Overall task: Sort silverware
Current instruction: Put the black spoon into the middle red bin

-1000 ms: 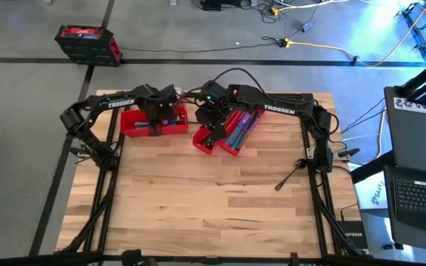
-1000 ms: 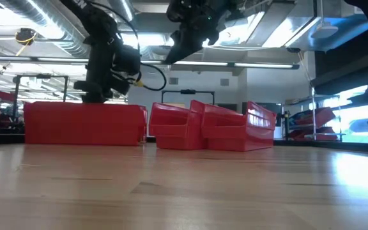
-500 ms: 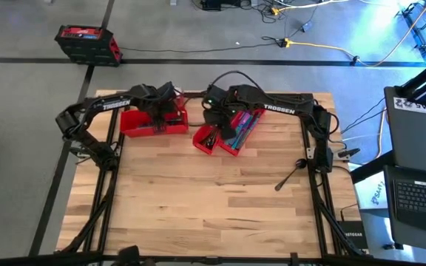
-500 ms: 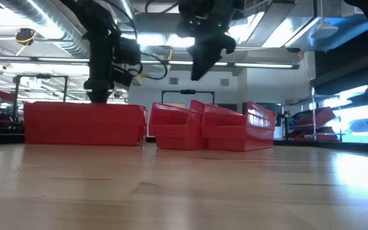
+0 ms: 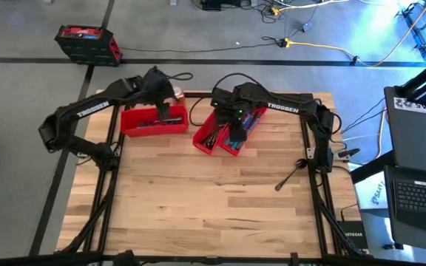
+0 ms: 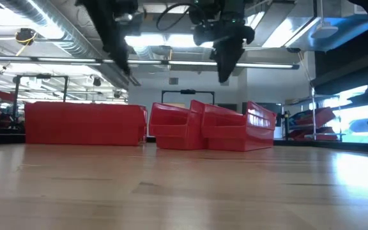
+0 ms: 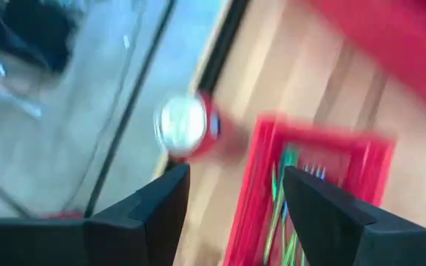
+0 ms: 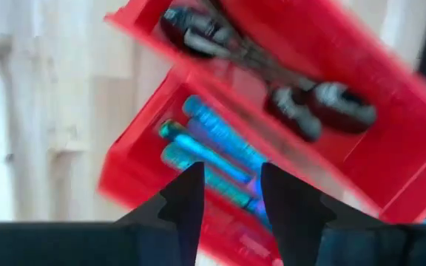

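Three long red plastic bins sit in the upper middle of the high view: one lone bin (image 5: 152, 122) left of centre and a touching, slanted pair, the nearer bin (image 5: 207, 139) and the farther bin (image 5: 244, 127), just right of centre. The silverware, small slender pieces of iridescent blue-teal metal plus darker spoons, lies inside these bins; in the right wrist view one bin holds teal handles (image 8: 205, 151) and the next holds dark spoons (image 8: 272, 89), too blurred to count beyond several in each. A red soda can with a silver top (image 7: 187, 127) stands just beside the lone bin's end in the left wrist view, and a single dark long-handled utensil (image 5: 290, 174) lies on the pale wooden tabletop (image 5: 205, 207) at centre right. The left gripper (image 7: 235, 193) hangs above the lone bin's far end with its dark fingers spread and nothing between them. The right gripper (image 8: 230, 191) hovers over the slanted pair, its fingers partly apart with only a narrow gap, and I see nothing held. Risks, as I judge them: the left arm, so near the can, could knock it over if it swings toward the table's back edge; the right gripper could clip the shared wall of the touching bins on descent and shove both; and the smooth, thin, closely packed pieces could slip or come up two at a time, landing in the wrong bin.
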Action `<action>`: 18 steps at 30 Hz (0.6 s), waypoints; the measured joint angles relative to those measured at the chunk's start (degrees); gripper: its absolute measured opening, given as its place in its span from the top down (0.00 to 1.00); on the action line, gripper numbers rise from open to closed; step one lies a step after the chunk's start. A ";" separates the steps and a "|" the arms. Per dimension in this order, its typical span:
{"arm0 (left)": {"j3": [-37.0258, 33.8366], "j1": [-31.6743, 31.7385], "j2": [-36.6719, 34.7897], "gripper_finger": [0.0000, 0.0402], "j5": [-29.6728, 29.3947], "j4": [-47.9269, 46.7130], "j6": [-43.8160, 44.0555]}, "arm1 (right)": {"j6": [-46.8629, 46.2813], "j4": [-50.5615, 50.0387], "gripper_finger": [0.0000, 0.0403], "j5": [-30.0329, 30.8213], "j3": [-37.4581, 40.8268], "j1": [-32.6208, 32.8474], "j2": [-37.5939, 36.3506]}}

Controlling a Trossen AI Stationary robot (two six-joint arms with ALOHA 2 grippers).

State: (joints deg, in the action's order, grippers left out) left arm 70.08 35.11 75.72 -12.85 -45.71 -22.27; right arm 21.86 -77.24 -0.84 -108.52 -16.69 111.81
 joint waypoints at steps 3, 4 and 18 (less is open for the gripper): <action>0.09 -2.58 -2.17 0.49 6.88 3.95 1.68 | -2.13 0.04 0.70 -0.13 3.28 0.11 -2.38; 0.09 -3.59 -2.80 0.49 10.66 5.58 2.27 | -3.01 0.56 0.70 -0.23 5.12 0.13 -3.55; -6.25 -27.34 -2.77 0.51 25.94 26.23 -8.63 | -45.87 16.98 0.70 7.94 43.44 0.15 -31.13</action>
State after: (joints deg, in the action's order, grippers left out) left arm 63.84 7.77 72.95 13.09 -19.47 -30.90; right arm -24.01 -60.26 7.10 -65.08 -16.53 80.68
